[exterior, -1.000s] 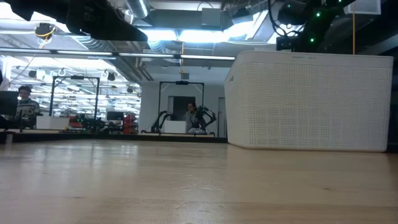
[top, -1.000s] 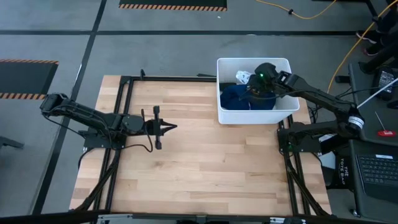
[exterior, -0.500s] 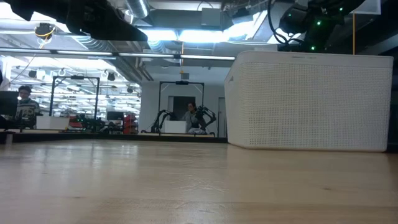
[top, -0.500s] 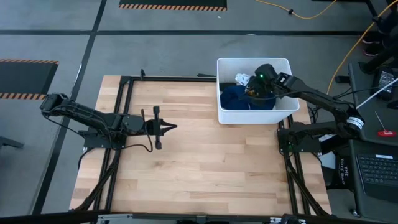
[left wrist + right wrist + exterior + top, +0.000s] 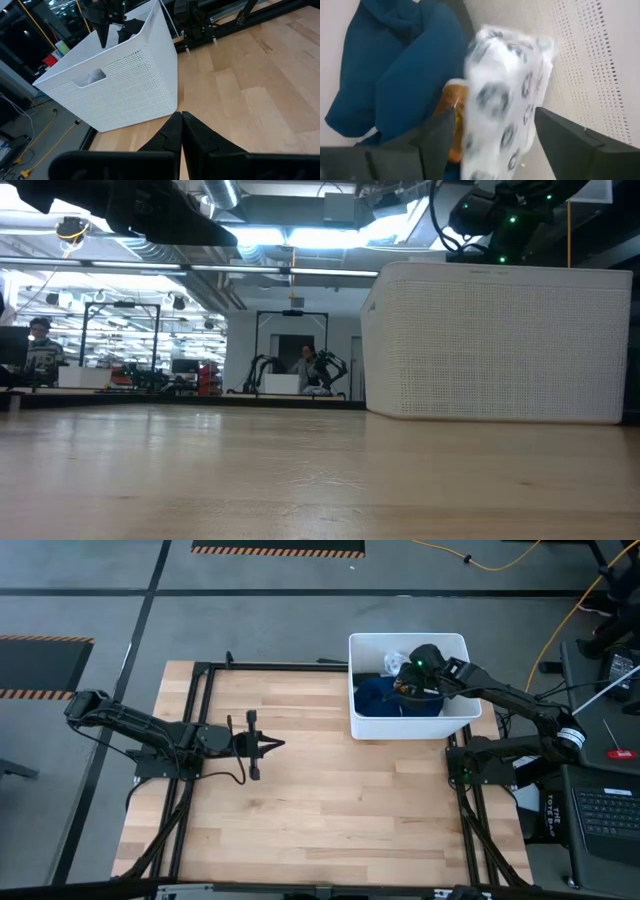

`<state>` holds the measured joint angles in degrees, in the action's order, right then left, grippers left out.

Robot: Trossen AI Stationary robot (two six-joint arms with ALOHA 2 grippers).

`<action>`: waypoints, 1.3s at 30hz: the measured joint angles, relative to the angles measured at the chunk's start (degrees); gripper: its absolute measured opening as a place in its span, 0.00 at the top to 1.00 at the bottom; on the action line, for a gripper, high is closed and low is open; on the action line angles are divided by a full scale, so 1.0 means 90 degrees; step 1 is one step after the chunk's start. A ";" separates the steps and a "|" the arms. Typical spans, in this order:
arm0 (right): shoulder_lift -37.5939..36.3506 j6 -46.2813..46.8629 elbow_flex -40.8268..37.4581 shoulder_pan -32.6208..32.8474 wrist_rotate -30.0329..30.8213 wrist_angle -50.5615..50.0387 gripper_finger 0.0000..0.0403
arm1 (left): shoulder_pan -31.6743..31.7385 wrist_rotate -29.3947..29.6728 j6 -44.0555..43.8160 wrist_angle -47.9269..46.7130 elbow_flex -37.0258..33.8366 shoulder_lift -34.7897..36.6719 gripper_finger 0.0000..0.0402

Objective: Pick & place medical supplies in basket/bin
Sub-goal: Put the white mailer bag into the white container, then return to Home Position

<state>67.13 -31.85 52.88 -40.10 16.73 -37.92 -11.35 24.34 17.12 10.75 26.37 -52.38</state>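
Observation:
The white tub [image 5: 460, 716] stands at the table's far right; it also shows in the low view [image 5: 500, 340] and the left wrist view [image 5: 125, 85]. Inside it, the dark-blue cloth [image 5: 378, 695] [image 5: 395, 70] lies crumpled on the floor. The white packet with dark marks [image 5: 505, 100] rests on the cloth against the tub's wall, and an orange item [image 5: 452, 115] lies beside it. The black cylinder is hidden. My right gripper [image 5: 405, 686] [image 5: 495, 145] hangs open over the tub, a finger on either side of the packet and apart from it. My left gripper [image 5: 280, 745] [image 5: 181, 120] waits shut over the table's left middle.
Black frame rails [image 5: 200, 670] run along the table's left, far and right sides. Bare wood [image 5: 330, 810] spreads between the left gripper and the tub and toward the near edge. People and equipment show in the room behind [image 5: 310, 370].
My right gripper has sunk a little inside the tub. The left arm has kept still.

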 joint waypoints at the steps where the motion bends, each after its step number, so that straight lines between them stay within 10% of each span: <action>1: 0.0000 -0.0004 0.0000 0.0002 0.0000 -0.0036 0.31 | 0.0000 0.0000 0.0000 -0.0003 -0.0001 0.0000 0.99; 29: -0.0175 0.1056 0.2130 0.1438 0.0729 -0.1415 0.31 | 0.0000 0.0654 0.0019 -0.0009 0.0000 0.0002 1.00; 39: -0.0173 0.1999 0.2352 0.2806 0.1814 -0.1435 0.74 | 0.0020 0.0230 -0.0097 -0.0111 -0.0005 0.0000 1.00</action>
<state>65.58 -13.86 74.05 -14.84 33.06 -50.83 -11.18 26.40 16.25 9.75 26.33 -52.38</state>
